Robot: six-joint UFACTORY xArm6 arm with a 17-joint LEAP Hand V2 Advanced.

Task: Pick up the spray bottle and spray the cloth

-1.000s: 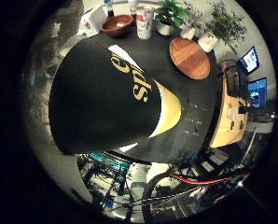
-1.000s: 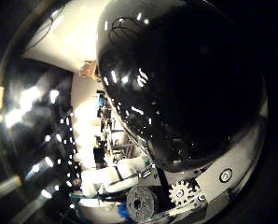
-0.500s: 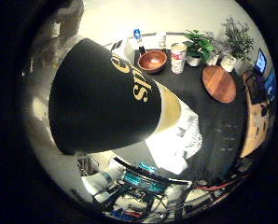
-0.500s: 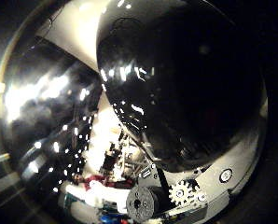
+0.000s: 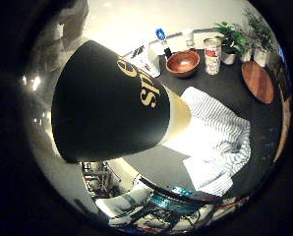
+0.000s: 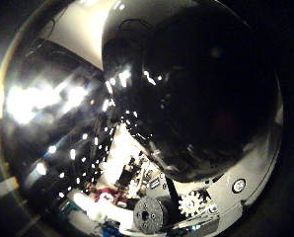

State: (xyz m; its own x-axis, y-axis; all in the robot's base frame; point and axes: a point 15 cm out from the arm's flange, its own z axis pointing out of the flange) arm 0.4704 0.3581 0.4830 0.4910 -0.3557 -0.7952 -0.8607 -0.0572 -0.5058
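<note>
Because the black spray bottle (image 5: 112,103) sits so close against the palm, its nozzle end is hidden, and I cannot tell how the fingers are set. Half a second ago only a corner of the striped cloth (image 5: 215,142) showed; now it lies spread on the dark worktop (image 5: 225,88) beyond the bottle.

My two palm cameras both press close against the glossy black spray bottle (image 5: 112,105); one overlooks the dark table (image 5: 225,93).

Black table (image 5: 235,88), striped white cloth (image 5: 218,142), wooden bowl (image 5: 183,63), can (image 5: 212,48), round wooden board (image 5: 258,81), potted plants (image 5: 231,42)
</note>
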